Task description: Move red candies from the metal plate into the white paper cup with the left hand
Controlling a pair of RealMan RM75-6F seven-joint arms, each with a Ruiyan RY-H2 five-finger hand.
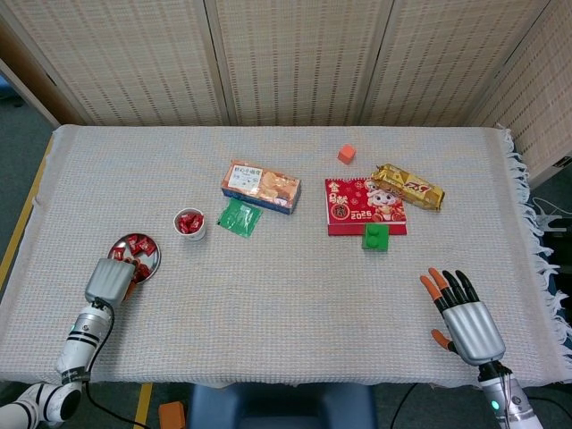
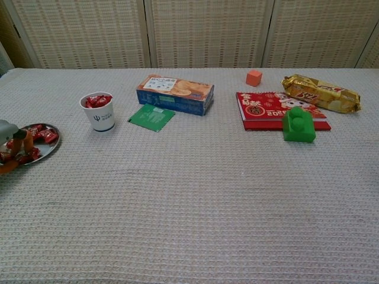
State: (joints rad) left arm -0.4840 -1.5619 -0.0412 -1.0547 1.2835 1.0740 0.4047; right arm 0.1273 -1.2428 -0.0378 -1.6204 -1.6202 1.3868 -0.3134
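Head view: left hand (image 1: 111, 279) fingers down over metal plate (image 1: 148, 264) edge.

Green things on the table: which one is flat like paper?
The green packet, lying flat between the white paper cup and the biscuit box. The other, the green block, is chunky and stands up.

Shiny metal plate (image 1: 147, 260); matt paper cup (image 2: 101, 118); seemingly woven tablecloth (image 1: 286, 268).

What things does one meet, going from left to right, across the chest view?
left hand → metal plate → white paper cup → green packet → biscuit box → red 2026 box → orange cube → green block → golden snack bag
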